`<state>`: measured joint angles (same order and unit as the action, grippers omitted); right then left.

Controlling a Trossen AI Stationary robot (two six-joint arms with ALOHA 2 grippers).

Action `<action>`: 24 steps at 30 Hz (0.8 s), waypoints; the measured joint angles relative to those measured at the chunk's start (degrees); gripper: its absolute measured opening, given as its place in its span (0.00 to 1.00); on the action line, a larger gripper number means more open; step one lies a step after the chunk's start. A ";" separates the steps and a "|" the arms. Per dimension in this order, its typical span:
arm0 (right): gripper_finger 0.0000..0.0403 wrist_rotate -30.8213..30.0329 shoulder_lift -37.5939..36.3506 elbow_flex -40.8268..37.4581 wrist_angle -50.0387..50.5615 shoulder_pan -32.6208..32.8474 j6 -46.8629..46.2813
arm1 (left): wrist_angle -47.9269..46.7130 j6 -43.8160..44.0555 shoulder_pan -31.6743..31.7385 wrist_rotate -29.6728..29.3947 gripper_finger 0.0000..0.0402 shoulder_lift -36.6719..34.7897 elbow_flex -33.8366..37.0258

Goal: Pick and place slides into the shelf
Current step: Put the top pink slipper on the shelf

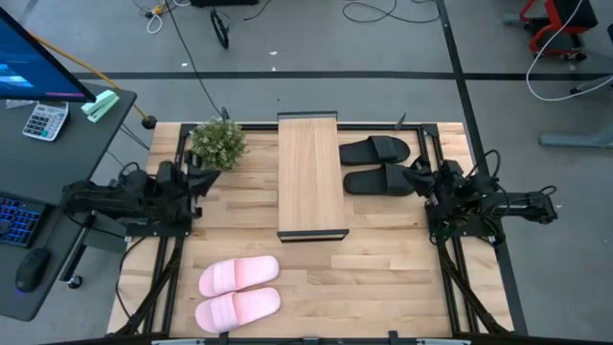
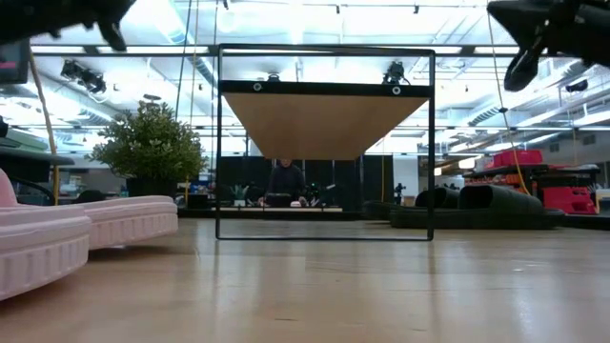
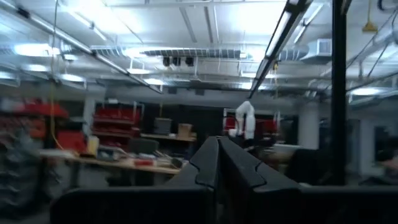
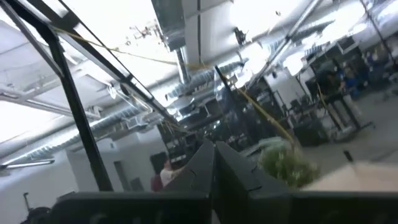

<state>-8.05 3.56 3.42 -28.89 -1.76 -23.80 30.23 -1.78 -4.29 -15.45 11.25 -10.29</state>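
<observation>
Pale pink foam slides point(image 1: 238, 292) paired near-left of wood-topped black-framed shelf point(image 1: 308, 172), matte black slides point(image 1: 375, 164) right of it; left gripper point(image 1: 203, 181), right gripper point(image 1: 419, 178) pinched closed, empty, awaiting pickup.

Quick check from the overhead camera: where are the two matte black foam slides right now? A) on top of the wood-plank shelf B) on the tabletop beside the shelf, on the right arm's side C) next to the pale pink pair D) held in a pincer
B: the matte black foam slides lie side by side on the slatted tabletop between the long wood-plank shelf and the right pincer, which holds nothing.

Robotics lab, open industrial ceiling with strip lights point(image 3: 186, 25), red storage bins point(image 3: 115, 118), floor cables point(image 1: 369, 11)
</observation>
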 joint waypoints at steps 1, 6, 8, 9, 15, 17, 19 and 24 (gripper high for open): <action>0.06 -0.01 0.75 1.14 0.00 0.00 1.25 | -0.15 -1.12 0.00 -0.57 0.04 1.27 -1.51; 0.06 -1.49 5.80 8.96 0.07 0.02 10.30 | -0.05 -3.67 0.00 -3.95 0.03 9.52 -10.18; 0.06 -2.45 8.13 13.07 0.07 0.00 15.50 | -0.14 -3.60 0.00 -4.77 0.02 13.20 -13.67; 0.06 -2.68 9.34 15.29 0.13 0.00 17.79 | -0.05 -3.31 0.00 -5.61 0.02 15.05 -15.43; 0.06 -3.18 16.80 29.86 1.92 0.01 24.77 | -0.15 -1.90 0.23 -11.77 0.04 25.58 -26.11; 0.06 -4.64 19.13 35.20 4.68 0.00 25.37 | -0.29 -1.86 0.93 -11.86 0.04 28.66 -30.41; 0.06 -5.64 21.31 40.71 9.12 0.00 25.46 | -0.01 -1.86 1.65 -11.87 0.03 31.34 -35.26; 0.06 -6.51 26.88 54.59 28.22 0.00 24.32 | -9.38 -1.82 3.46 -11.95 0.03 36.19 -46.23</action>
<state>-14.56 30.44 58.01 -0.68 -1.76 0.51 20.85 -3.59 -0.84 -27.40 47.43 -56.53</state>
